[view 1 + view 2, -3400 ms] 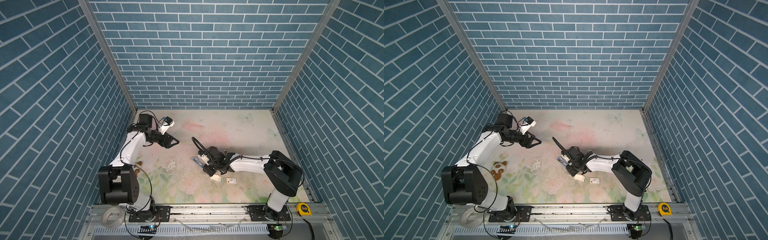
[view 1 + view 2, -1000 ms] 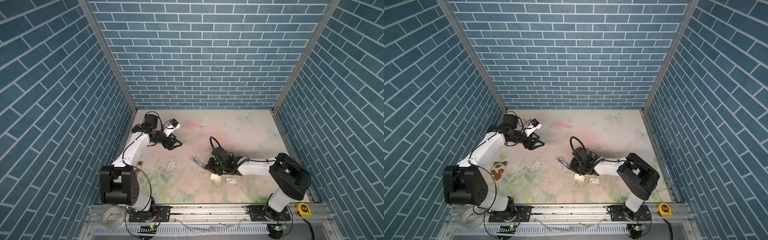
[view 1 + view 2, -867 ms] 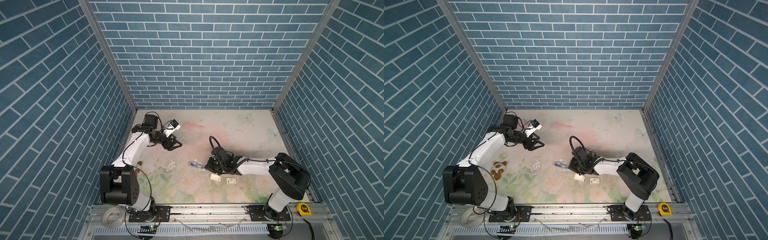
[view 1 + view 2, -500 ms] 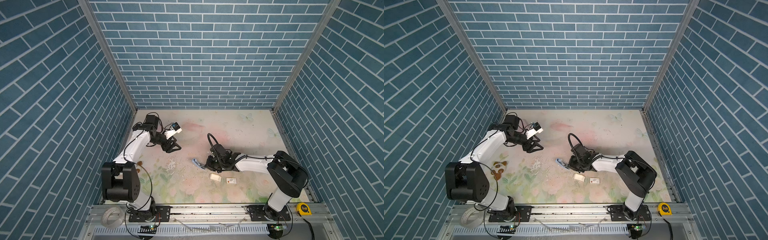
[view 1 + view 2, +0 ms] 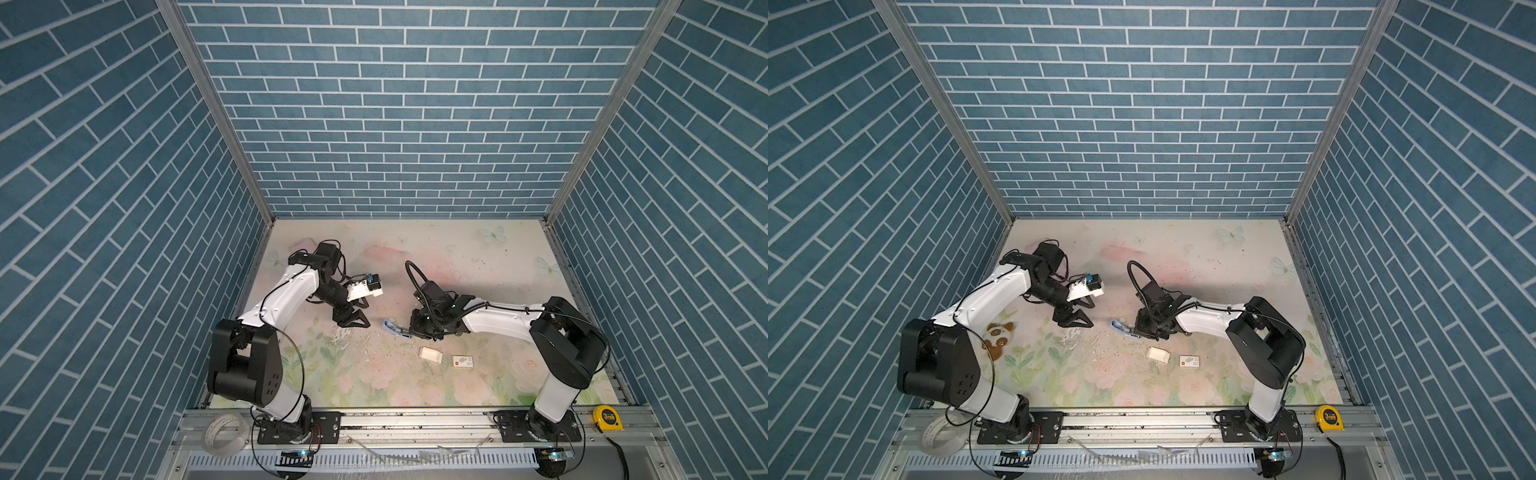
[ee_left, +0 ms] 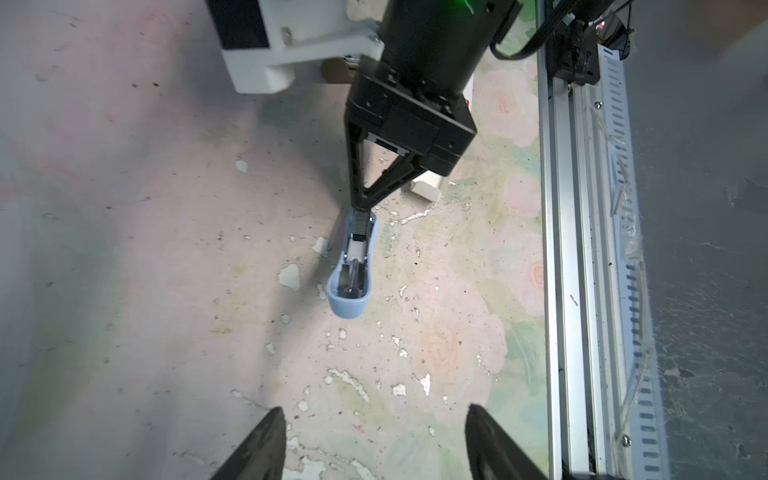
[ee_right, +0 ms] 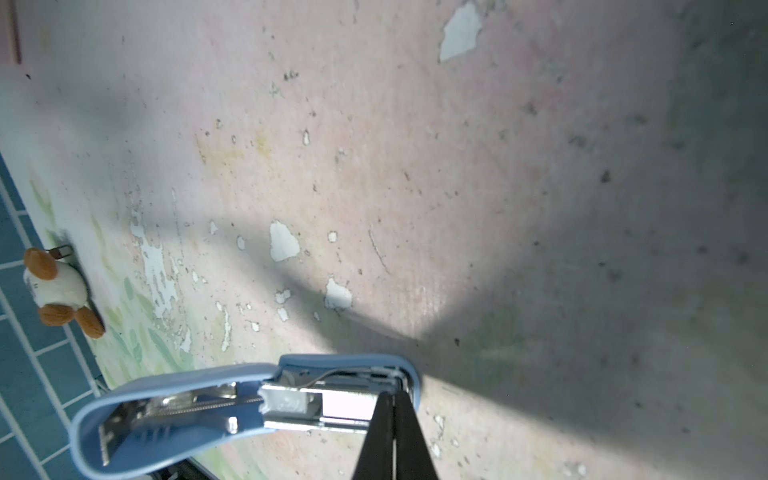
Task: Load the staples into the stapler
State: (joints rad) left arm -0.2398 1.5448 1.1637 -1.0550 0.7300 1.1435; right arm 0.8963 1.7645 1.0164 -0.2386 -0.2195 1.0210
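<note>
The light-blue stapler lies open on the flowered mat, its metal magazine showing. My right gripper is shut, its tips pressed together inside the magazine's end; nothing shows between them. My left gripper hangs open a short way left of the stapler, nothing between its fingers. The staples' small white cardboard tray lies just in front of the right gripper. I cannot make out the staple strips.
A white sleeve with a red mark lies right of the tray. A panda toy sits by the left wall. The front rail carries a yellow tape measure and a tape roll.
My left gripper has come forward toward the stapler and narrowed a little. My right gripper has closed fully, its tips at the stapler's magazine. The stapler has barely shifted.
</note>
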